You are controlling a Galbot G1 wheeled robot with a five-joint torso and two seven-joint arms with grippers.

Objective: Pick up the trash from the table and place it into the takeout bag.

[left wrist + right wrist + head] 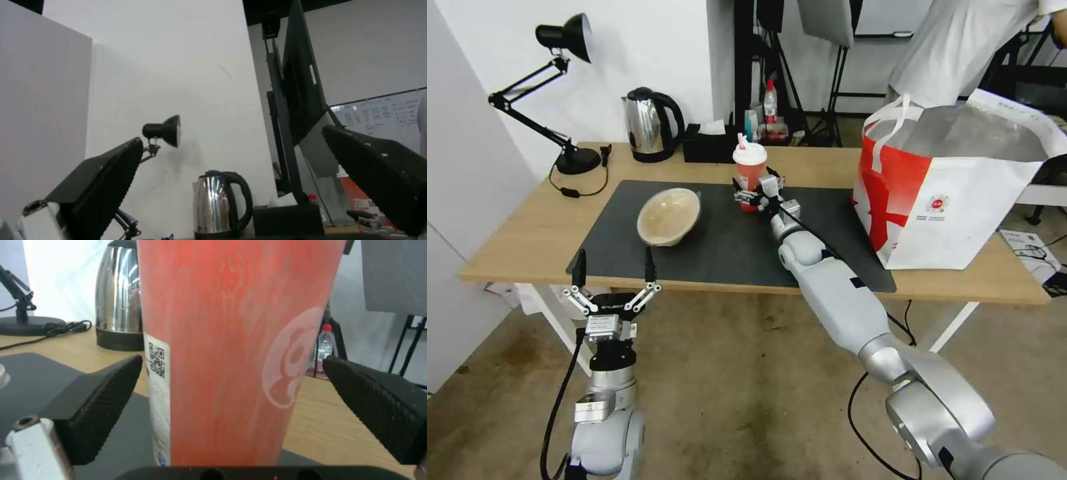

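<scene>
The red drink cup [750, 175] with its white lid stands upright at the back of the dark mat [727, 247]. My right gripper [752, 198] is open around the cup's lower part. In the right wrist view the cup [231, 306] stands between the two fingers [98, 400] with a gap on each side. A beige bowl [669, 216] lies tilted on the mat's left part. The red-and-white takeout bag [954, 193] stands open at the table's right end. My left gripper [614, 270] is open, fingers up, just before the table's front edge [527, 270].
A steel kettle [652, 125], a black tissue box [710, 143] and a black desk lamp [564, 100] line the table's back left. A lamp cable trails beside the mat. A person stands behind the bag. Bare floor lies in front of the table.
</scene>
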